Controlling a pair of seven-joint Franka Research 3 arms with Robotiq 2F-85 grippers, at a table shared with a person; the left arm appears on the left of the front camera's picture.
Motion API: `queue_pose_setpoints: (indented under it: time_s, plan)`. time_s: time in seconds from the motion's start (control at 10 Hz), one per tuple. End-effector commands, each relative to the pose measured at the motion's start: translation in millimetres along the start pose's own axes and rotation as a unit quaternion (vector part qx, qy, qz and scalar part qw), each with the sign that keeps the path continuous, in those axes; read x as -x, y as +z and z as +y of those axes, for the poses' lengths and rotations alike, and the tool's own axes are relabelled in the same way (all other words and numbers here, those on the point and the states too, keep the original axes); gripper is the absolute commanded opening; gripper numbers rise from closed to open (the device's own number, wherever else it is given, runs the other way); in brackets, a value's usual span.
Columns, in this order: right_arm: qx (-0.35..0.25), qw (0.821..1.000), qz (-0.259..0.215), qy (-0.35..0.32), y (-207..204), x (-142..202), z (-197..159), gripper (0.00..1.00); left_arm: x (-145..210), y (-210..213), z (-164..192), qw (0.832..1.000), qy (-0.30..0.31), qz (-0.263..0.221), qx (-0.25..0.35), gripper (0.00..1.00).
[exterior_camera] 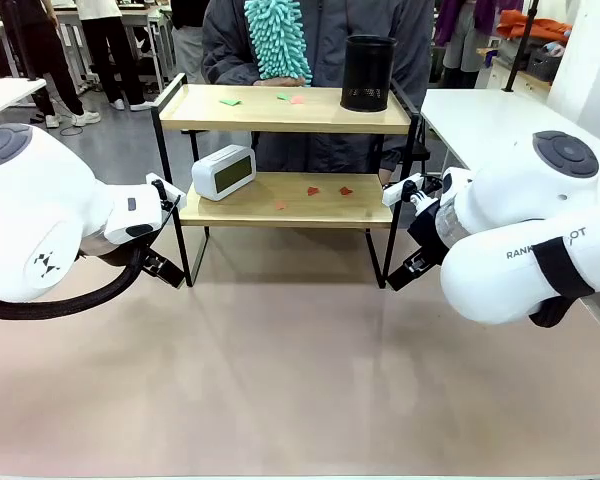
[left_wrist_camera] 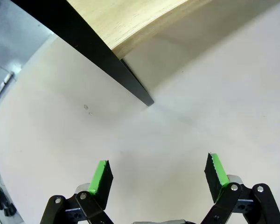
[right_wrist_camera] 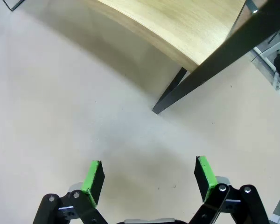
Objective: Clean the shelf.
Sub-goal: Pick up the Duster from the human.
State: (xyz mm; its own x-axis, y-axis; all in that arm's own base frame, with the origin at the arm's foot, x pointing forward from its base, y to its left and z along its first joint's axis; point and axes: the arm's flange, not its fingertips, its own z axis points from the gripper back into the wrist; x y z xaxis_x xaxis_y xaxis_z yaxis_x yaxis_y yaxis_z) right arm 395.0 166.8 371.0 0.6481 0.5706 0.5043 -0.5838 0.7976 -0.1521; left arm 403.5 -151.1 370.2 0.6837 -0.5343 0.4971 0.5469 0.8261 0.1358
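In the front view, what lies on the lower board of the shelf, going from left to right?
White clock → pale orange paper scrap → red scrap → second red scrap, nearest the right legs.

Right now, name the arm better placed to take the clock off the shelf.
Left, probably. The clock sits at the left of the lower board, nearest the left gripper, which is open. The right gripper is by the opposite leg.

I see the two-tier shelf (exterior_camera: 310, 120): smooth pale wood boards, matt black metal frame; behind it a shaggy teal cloth duster (exterior_camera: 278, 40); under it a matt beige surface (exterior_camera: 300, 380).
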Motion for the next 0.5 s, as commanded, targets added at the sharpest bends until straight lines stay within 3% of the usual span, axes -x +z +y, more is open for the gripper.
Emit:
queue_pose_setpoints:
  time_s: [0.0,0.2,0.3,0.4]
  plan:
    - [0.0,1.0,0.0,0.0,0,0,0,1.0,0,0,0,1.0,0.0,0.0,0.0,1.0]
    - [0.0,1.0,0.0,0.0,0,0,0,1.0,0,0,0,1.0,0.0,0.0,0.0,1.0]
    - [-0.049,0.998,0.048,-0.004,24,1,5,1.0,11,32,6,0.997,-0.029,0.005,0.07,1.0]
    - [-0.068,0.99,0.033,-0.119,72,0,-5,1.0,30,79,19,0.982,-0.037,-0.008,0.185,1.0]
